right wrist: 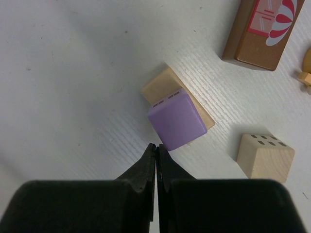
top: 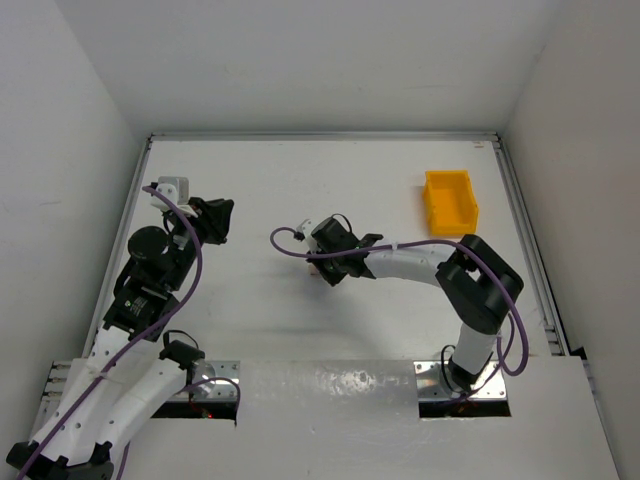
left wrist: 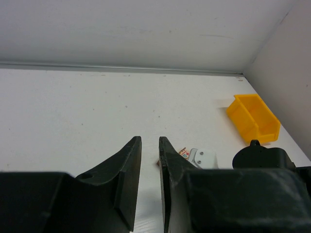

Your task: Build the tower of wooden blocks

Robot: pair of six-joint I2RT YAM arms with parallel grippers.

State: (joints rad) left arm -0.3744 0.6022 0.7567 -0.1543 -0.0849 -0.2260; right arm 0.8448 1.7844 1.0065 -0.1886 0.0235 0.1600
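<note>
In the right wrist view a purple cube [right wrist: 177, 120] sits on a flat pale tan block [right wrist: 200, 110]. My right gripper [right wrist: 156, 147] is shut and empty, its tips just off the cube's near corner. A brown block with a red and white picture [right wrist: 262, 30] lies at the top right. A pale cube with dash marks [right wrist: 265, 155] lies at the right. In the top view the right gripper [top: 324, 268] hangs over this small cluster at the table's middle. My left gripper [left wrist: 149, 141] is slightly open and empty, held far left [top: 216, 220], away from the blocks [left wrist: 183, 152].
A yellow plastic bin [top: 450, 201] stands at the back right and also shows in the left wrist view [left wrist: 252, 116]. A small tan piece [right wrist: 306, 75] lies at the right edge of the right wrist view. White walls enclose the table on three sides.
</note>
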